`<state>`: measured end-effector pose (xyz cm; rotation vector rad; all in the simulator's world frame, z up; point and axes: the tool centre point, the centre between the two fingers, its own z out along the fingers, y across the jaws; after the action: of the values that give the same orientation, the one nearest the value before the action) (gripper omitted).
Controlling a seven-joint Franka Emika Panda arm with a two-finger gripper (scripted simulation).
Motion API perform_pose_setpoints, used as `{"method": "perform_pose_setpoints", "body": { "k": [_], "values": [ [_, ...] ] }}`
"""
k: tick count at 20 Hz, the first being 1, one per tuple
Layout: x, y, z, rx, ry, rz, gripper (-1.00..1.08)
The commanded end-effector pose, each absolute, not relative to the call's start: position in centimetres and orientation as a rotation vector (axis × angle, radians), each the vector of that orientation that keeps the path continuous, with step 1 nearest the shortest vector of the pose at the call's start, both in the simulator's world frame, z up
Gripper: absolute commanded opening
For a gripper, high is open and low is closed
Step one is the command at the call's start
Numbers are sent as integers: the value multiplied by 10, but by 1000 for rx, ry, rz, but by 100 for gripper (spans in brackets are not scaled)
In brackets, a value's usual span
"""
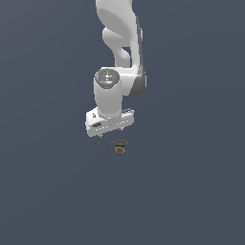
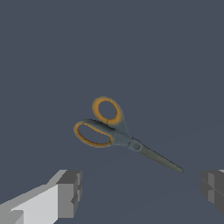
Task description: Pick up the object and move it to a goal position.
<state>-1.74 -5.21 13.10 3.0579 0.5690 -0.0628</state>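
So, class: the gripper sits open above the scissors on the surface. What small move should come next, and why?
Probably a short, straight descent. The gripper is open and empty, its fingers spread wide, and the scissors lie flat, untouched below. Lowering would bring the fingers level with them before closing.

Arm (image 1: pixel 119 33) in the upper centre of the exterior view: smooth glossy white shell of rounded, bulbous segments, with a dark grey band down its side and a grey joint cover at the elbow-like bend. Wrist segment is a white cylinder capped by a round grey metallic disc with small raised details; below it sits a flat white rectangular hand block with small dark recesses on its face. Gripper (image 2: pixel 140 192), lower edge of the wrist view: white finger bodies ending in blocky grey pads (image 2: pixel 69 192)
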Motion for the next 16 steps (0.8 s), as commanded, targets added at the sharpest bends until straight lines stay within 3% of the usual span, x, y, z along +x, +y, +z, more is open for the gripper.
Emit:
{"method": "perform_pose_setpoints", "body": {
  "k": [1,16],
  "values": [
    [-18,-54,125,3039,670,-61,100],
    [-25,-65,89,2866,1252,-40,100]
  ]
}}
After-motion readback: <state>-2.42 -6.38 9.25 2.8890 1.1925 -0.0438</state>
